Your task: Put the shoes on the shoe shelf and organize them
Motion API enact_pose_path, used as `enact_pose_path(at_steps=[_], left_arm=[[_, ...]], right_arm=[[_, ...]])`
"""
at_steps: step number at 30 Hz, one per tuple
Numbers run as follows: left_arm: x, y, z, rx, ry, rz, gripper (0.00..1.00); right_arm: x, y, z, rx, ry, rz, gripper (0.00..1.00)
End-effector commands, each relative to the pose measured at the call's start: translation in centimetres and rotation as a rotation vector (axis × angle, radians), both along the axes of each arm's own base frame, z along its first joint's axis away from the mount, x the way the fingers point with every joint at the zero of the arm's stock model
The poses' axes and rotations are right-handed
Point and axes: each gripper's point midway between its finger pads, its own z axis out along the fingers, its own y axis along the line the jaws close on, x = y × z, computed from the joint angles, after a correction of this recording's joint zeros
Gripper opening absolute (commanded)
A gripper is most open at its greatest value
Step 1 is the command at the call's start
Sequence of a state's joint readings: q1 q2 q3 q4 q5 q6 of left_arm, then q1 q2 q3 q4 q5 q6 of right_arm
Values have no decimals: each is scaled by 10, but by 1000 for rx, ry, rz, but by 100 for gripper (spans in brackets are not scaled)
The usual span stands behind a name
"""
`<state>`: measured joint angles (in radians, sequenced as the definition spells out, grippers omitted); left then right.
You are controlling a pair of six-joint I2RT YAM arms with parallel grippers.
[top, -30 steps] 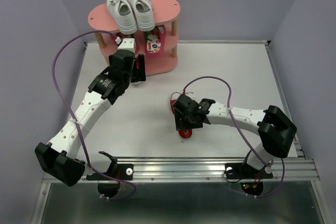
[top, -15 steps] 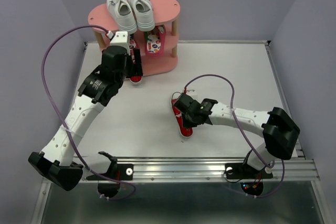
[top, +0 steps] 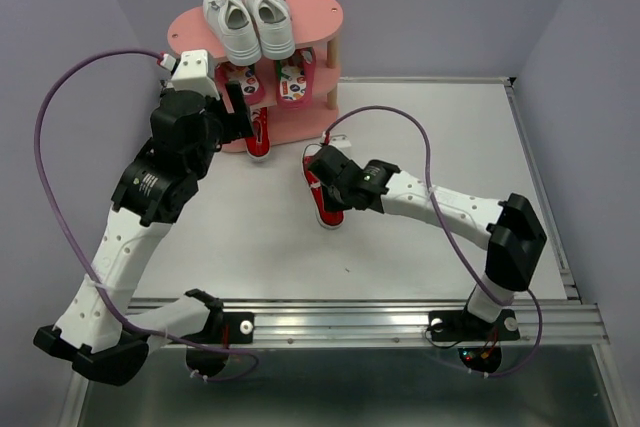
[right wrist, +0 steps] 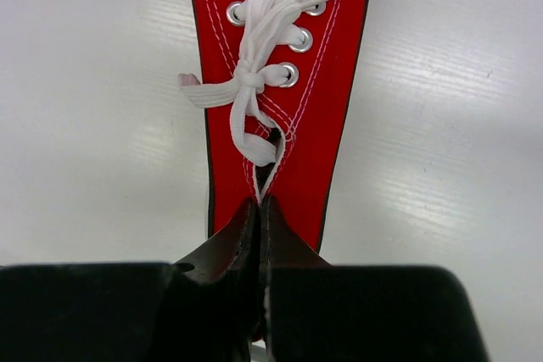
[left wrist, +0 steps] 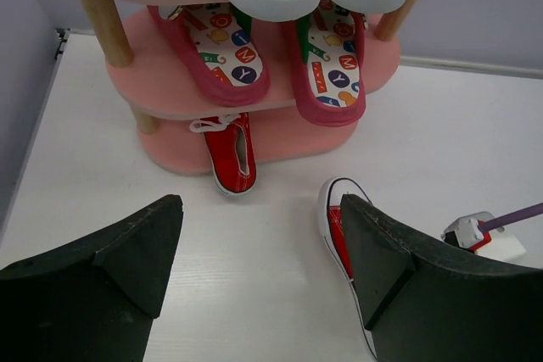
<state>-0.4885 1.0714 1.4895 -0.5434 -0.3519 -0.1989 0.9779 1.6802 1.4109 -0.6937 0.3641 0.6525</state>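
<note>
**A:** What is the right gripper doing?

**B:** The right gripper (right wrist: pixel 259 209) is pinched fully closed on the thin rim of a red sneaker (right wrist: pixel 280 82) at the heel end. The laces and toe point away from it. The sneaker is out over the table (top: pixel 450 137), a little in front of the shelf (top: pixel 320 17). I cannot tell whether it is lifted or resting.

**A:** And the left one?

**B:** The left gripper (left wrist: pixel 261 209) hangs wide apart and holds nothing. It is just in front of the shelf, facing the lower boards.

**A:** How should this step be done well?

**B:** As I judge it, the hold is only on cloth, so the sneaker could swing or slip. It should be carried low and slowly. It should go onto the bottom board lengthwise, parallel to its mate (left wrist: pixel 233 154). The mate lies left of the middle there, with one end poking past the front edge. The free room is to the right of it. The left arm sits close to the shelf front, so coming in from the right looks safer.

**A:** What is the count?

**B:** There are six shoes. Two white sneakers (top: pixel 248 19) are on the top board. Two pink shoes (left wrist: pixel 331 61) are on the middle board. Of the two red sneakers, one is on the bottom board and one is in the gripper. There is one shelf with three boards, and there are two arms.
</note>
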Motion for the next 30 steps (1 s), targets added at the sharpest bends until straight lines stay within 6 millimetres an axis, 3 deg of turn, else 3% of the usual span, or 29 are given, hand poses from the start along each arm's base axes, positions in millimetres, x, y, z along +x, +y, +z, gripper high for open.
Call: enact_pose_path(at_steps=[1, 2, 3, 5, 6, 9, 12, 17, 29, 30], left_arm=[[-8, 12, 24, -12, -67, 30, 86], [-8, 13, 24, -12, -69, 33, 86], [-9, 14, 24, -15, -72, 36, 86], [-10, 15, 23, -15, -73, 41, 86], [-10, 15, 24, -18, -74, 40, 86], [-13, 19, 23, -16, -75, 49, 86], [-16, 23, 23, -17, -84, 59, 86], [-17, 27, 20, 10, -77, 72, 86], [-23, 32, 20, -1, -79, 81, 86], [-23, 33, 19, 3, -76, 84, 86]], right_arm=[[34, 26, 50, 63, -172, -17, 1], [41, 32, 60, 81, -198, -17, 1], [45, 36, 52, 56, -201, -11, 1], [57, 43, 61, 51, -238, -23, 1], [62, 47, 51, 20, -238, -14, 1], [79, 54, 49, -17, -268, -15, 1], [103, 48, 47, -36, -297, -37, 1], [134, 57, 45, -36, -343, -39, 1], [194, 71, 51, -31, -413, -48, 1], [198, 75, 58, -21, -428, -47, 1]])
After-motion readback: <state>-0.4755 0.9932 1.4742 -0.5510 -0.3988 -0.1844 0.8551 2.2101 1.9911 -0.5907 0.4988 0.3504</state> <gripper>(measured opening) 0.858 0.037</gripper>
